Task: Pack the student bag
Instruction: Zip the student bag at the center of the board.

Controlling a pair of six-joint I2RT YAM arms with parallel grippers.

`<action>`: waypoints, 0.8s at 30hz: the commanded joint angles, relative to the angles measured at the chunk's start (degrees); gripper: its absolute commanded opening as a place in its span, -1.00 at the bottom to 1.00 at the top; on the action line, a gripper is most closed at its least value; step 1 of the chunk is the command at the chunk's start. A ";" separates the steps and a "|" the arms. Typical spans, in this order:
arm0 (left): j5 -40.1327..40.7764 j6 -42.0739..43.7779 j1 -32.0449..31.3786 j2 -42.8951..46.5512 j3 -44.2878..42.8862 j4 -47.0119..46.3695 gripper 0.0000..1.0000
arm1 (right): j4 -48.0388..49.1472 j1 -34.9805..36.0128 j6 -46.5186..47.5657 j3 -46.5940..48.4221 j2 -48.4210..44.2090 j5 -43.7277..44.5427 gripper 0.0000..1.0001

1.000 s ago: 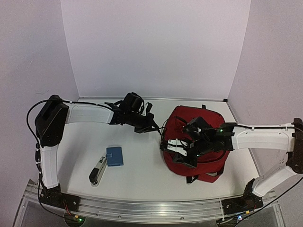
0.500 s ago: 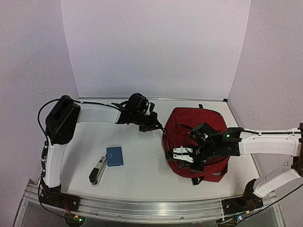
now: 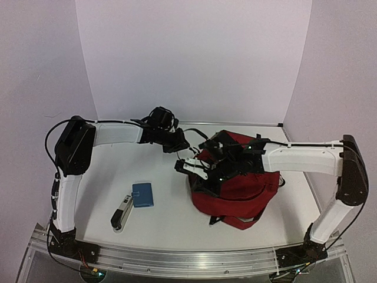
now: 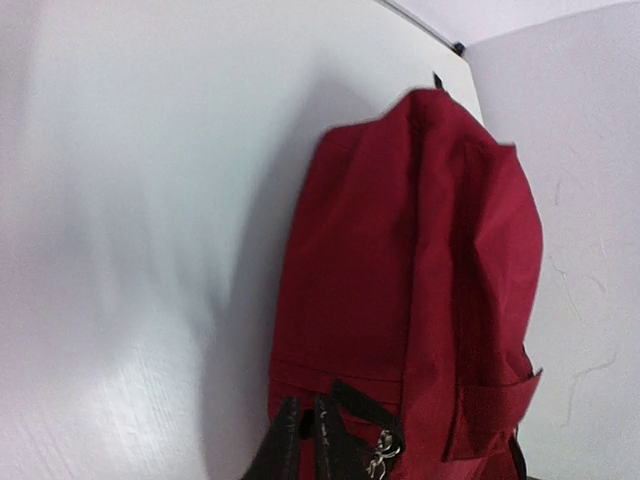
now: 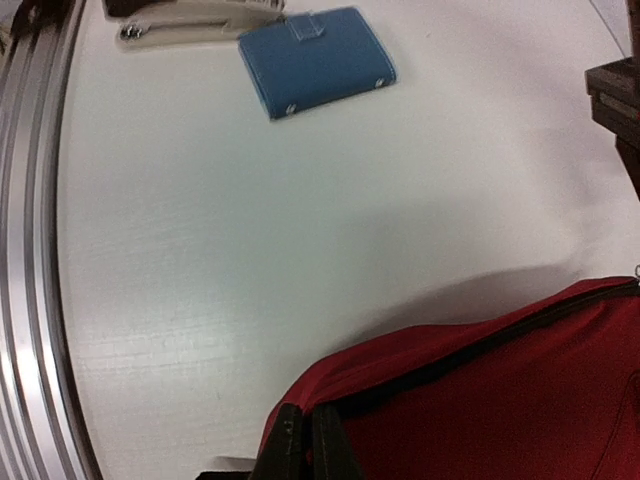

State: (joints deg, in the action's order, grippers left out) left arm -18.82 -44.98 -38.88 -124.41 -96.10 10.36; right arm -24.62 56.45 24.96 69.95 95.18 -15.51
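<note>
The student bag is a dark red backpack lying right of the table's middle, with black straps trailing at its near side. It takes up the middle and right of the left wrist view and the bottom of the right wrist view. My left gripper is at the bag's far left corner, shut on a black strap loop beside a metal zipper pull. My right gripper is at the bag's left edge, shut on a fold of red fabric by the black zipper line.
A blue wallet lies left of the bag, also in the right wrist view. A grey-and-black stapler lies beside it, nearer the front edge. White walls close the back and sides.
The bag has been pulled left and its left side raised. The right gripper moved left and away from me with the fabric. The left gripper moved away from me and slightly to the left.
</note>
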 commanded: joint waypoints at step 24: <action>-5.97 -2.93 -10.54 19.86 21.01 10.51 0.64 | -15.85 -46.10 -7.83 27.62 15.64 -9.74 0.94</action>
State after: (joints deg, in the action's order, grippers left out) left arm -20.64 -46.01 -49.17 -103.43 -75.62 22.00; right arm -34.67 11.55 15.08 93.40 106.05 -22.45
